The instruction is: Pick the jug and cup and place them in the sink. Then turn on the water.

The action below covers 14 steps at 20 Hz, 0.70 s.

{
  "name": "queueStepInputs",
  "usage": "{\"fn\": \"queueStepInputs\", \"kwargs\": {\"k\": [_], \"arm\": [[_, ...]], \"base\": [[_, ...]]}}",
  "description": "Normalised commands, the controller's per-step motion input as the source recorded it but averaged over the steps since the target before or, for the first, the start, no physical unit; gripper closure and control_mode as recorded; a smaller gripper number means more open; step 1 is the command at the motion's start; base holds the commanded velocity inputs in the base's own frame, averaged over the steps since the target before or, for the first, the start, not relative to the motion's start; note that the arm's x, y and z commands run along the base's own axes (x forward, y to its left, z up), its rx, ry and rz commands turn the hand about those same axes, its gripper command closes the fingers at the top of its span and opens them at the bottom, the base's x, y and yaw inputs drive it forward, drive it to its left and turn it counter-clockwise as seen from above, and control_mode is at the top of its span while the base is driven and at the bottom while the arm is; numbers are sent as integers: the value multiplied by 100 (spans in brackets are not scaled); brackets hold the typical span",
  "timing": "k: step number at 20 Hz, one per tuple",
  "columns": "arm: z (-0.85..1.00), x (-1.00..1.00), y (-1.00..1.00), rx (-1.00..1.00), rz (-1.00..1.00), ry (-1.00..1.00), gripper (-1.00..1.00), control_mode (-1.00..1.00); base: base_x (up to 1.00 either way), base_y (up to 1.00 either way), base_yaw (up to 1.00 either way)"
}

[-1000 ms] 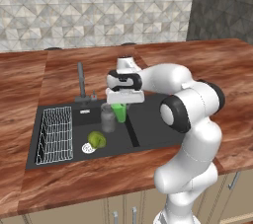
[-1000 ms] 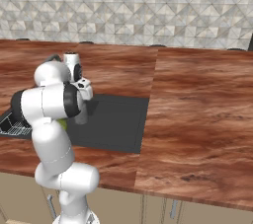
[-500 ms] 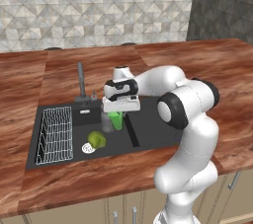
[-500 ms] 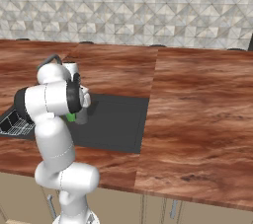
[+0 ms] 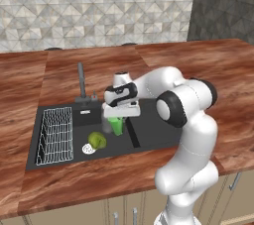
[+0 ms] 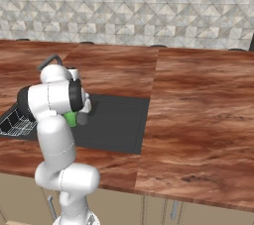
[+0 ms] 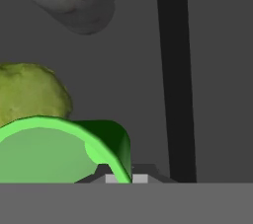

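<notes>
A: Start with the biggest thing. What carries it all?

B: A long reddish-brown wooden bench [image 5: 59, 184] under a tiled wall. Sunk into it is the sink [image 5: 154, 132], a dark rectangular basin with a slim dark faucet [image 5: 81, 79] standing at its back edge.

A: And the robot?

B: The white arm [image 5: 186, 120] rises at the right of the left base view and bends over the basin, hand pointing down. In the right base view it stands at the left and hides most of the basin.

A: What lies inside the sink?

B: A white wire rack [image 5: 54, 135] fills its left end. Near the middle sits a lumpy yellow-green fruit [image 5: 96, 140] beside a small round drain [image 5: 88, 148].

A: The jug?

B: The grey jug [image 5: 105, 124] is inside the basin, just left of the cup and partly behind the hand. In the hand view it shows at the top [image 7: 74, 1].

A: The cup?

B: The green cup [image 5: 117, 125] is low in the basin, directly under the hand. I cannot tell whether it touches the floor.

A: The fingers?

B: The fingers [image 5: 120, 118] are pinching the cup's rim, one tip inside the wall and one outside, pressed tight on it.
</notes>
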Motion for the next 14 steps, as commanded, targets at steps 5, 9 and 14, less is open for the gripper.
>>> {"fn": "queueStepInputs", "kwargs": {"k": [5, 9, 14], "arm": [[-23, 0, 4, 0, 0, 6, 100, -100], [-23, 0, 5, 0, 0, 6, 100, -100], [-16, 0, 15, 0, 0, 6, 100, -100]], "base": [[0, 0, 0], [0, 0, 0], [0, 0, 0]]}}
